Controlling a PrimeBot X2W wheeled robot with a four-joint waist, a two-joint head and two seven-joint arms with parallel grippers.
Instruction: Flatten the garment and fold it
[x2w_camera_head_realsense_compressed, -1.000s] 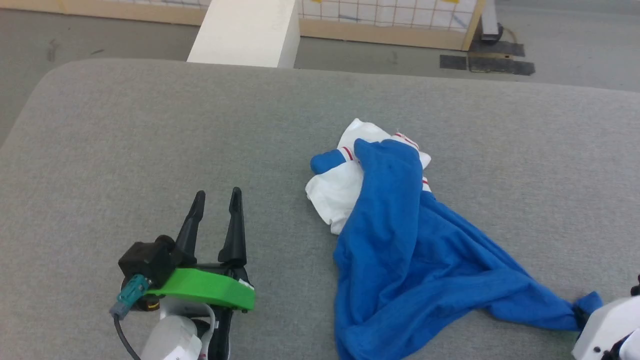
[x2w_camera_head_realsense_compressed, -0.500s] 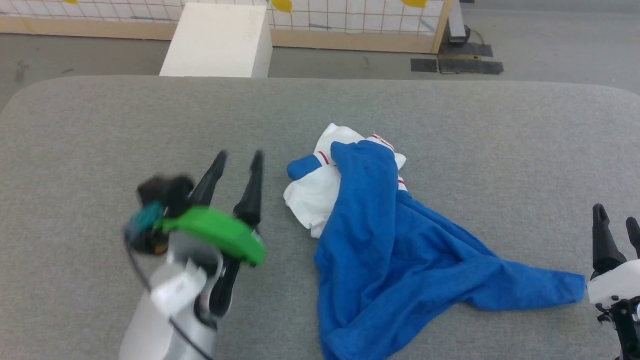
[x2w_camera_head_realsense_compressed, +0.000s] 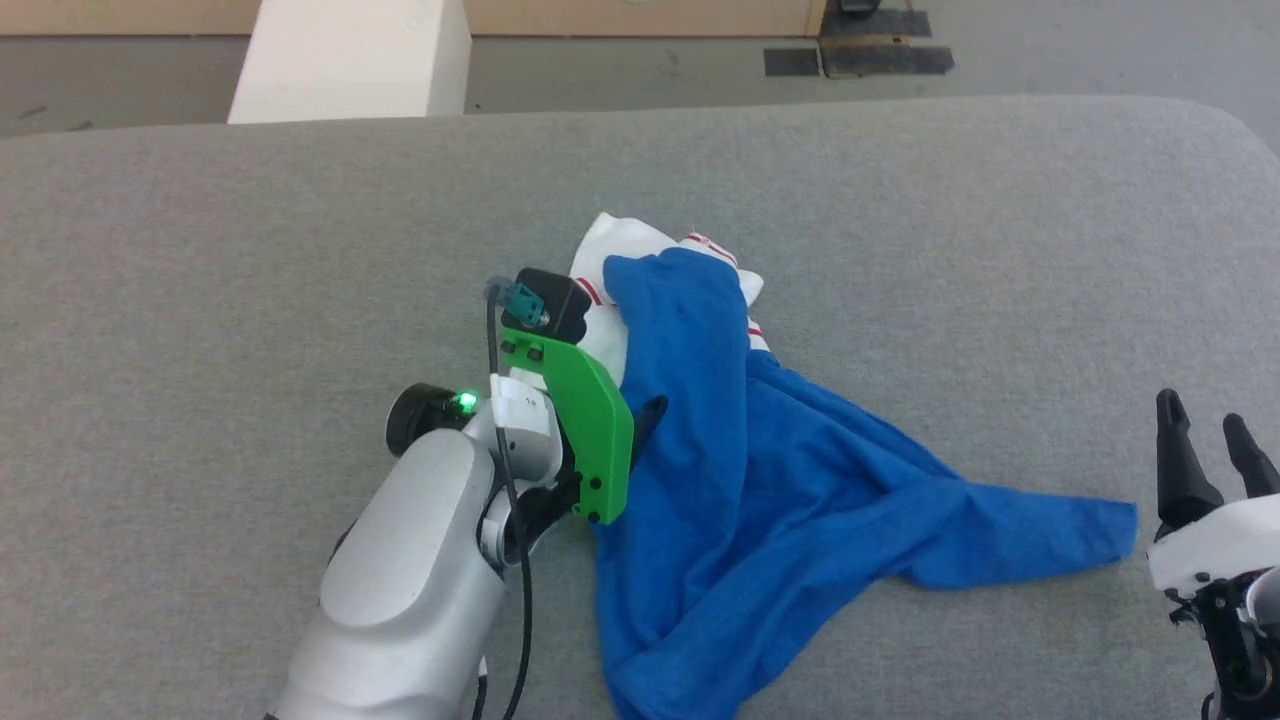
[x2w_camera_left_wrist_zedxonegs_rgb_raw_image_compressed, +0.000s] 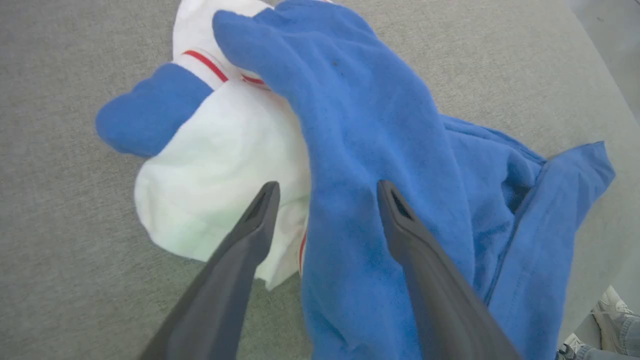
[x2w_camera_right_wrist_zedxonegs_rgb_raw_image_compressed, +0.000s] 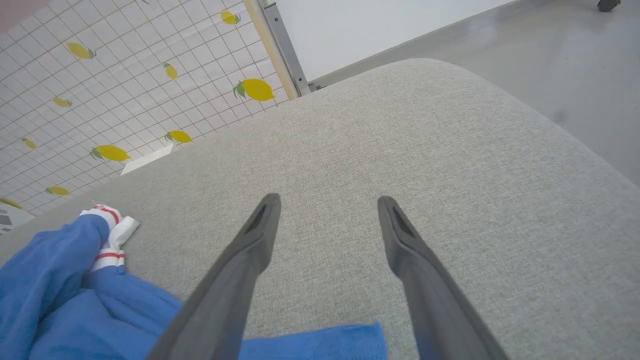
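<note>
The garment (x2w_camera_head_realsense_compressed: 780, 480) lies crumpled in the middle of the grey padded table (x2w_camera_head_realsense_compressed: 200, 300): royal-blue cloth with a bunched white sleeve (x2w_camera_head_realsense_compressed: 620, 250) and red stripes at its far end. My left arm, with its green wrist bracket (x2w_camera_head_realsense_compressed: 585, 420), reaches over the garment's left side. My left gripper (x2w_camera_left_wrist_zedxonegs_rgb_raw_image_compressed: 327, 187) is open just above the cloth, one finger over the white sleeve (x2w_camera_left_wrist_zedxonegs_rgb_raw_image_compressed: 215, 160) and one over the blue. My right gripper (x2w_camera_head_realsense_compressed: 1210, 440) stands open at the lower right, just beyond the garment's stretched blue corner (x2w_camera_head_realsense_compressed: 1110, 525), holding nothing. Its fingers (x2w_camera_right_wrist_zedxonegs_rgb_raw_image_compressed: 250, 250) hover over bare table.
A white box (x2w_camera_head_realsense_compressed: 350, 60) stands on the floor past the table's far edge. A lemon-patterned tiled panel (x2w_camera_right_wrist_zedxonegs_rgb_raw_image_compressed: 100, 75) stands behind. The table's rounded far right corner (x2w_camera_head_realsense_compressed: 1230, 120) is near. A person's shoe (x2w_camera_left_wrist_zedxonegs_rgb_raw_image_compressed: 612, 310) shows beside the table.
My right gripper has opened and let go of the garment's blue corner. My left arm has swung forward and right onto the garment. The head camera has also shifted.
</note>
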